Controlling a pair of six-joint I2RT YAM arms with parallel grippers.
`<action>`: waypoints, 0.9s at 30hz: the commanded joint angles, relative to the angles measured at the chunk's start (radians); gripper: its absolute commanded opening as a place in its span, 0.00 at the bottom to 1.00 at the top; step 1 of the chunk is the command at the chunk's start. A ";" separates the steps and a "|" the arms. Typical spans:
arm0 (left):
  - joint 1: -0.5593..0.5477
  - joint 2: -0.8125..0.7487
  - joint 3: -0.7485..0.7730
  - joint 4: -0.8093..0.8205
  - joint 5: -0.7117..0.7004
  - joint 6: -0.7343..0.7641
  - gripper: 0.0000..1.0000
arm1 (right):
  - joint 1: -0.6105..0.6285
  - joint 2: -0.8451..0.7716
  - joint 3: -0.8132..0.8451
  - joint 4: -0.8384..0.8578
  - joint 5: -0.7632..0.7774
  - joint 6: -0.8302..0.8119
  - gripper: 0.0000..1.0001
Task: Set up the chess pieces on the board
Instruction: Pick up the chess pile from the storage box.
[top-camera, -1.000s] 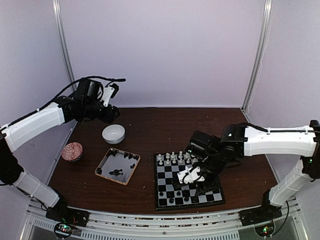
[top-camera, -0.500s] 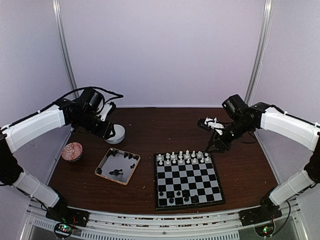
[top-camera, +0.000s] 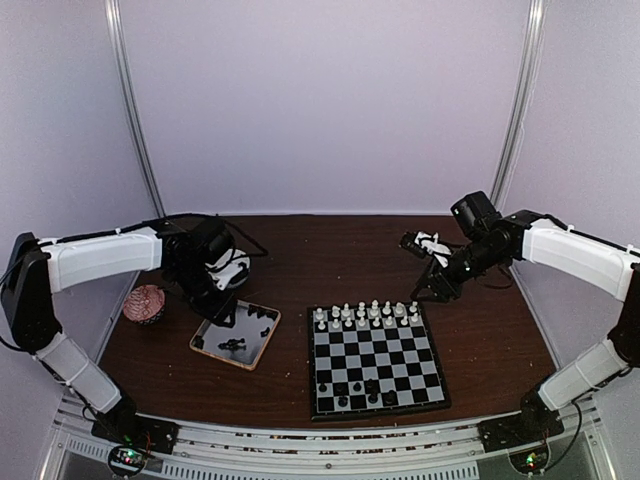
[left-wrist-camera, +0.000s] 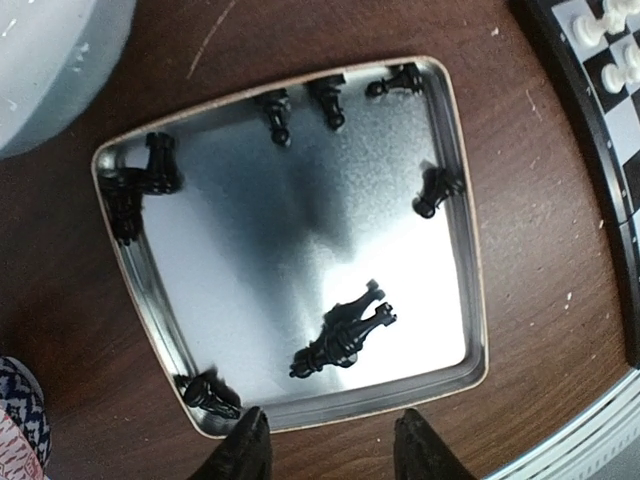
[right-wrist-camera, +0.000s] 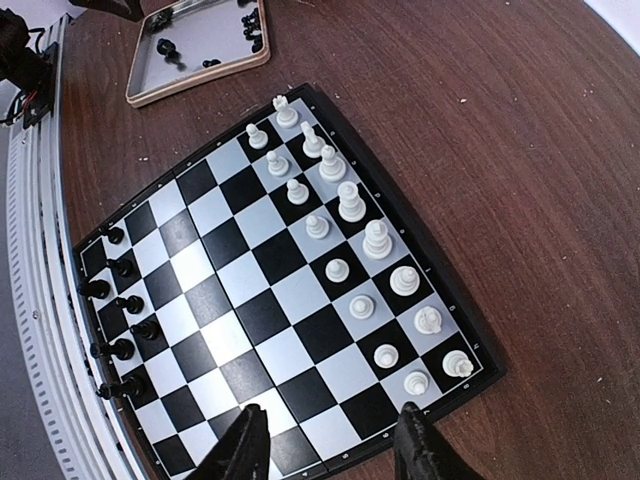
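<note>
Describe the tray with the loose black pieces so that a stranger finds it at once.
Find the chessboard on the dark table, then look left of it. There lies the tray, square and shallow, with a shiny metal floor and wooden rim; the white bowl behind it is round.

I record the board (right-wrist-camera: 262, 318) as black and light-grey checks, white pieces (right-wrist-camera: 350, 203), glossy black pieces (left-wrist-camera: 345, 335), a silver tray (left-wrist-camera: 300, 230) and a dark brown table (left-wrist-camera: 300, 30).

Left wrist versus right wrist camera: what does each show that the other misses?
Only the left wrist view: the pale round bowl's edge and a patterned item's corner. Only the right wrist view: glossy black chess pieces standing on the black-and-grey checked chessboard. Both: the shallow metal tray with wooden rim holding loose black pieces, and that chessboard's white chess pieces.
</note>
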 joint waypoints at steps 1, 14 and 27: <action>-0.034 0.031 -0.048 -0.033 -0.047 0.060 0.43 | -0.006 -0.023 -0.008 0.005 -0.033 -0.012 0.44; -0.039 0.138 -0.111 0.113 -0.050 0.106 0.43 | -0.006 -0.011 -0.011 -0.009 -0.062 -0.020 0.44; -0.040 0.217 -0.060 0.112 -0.067 0.192 0.35 | -0.006 0.003 -0.015 -0.015 -0.074 -0.018 0.43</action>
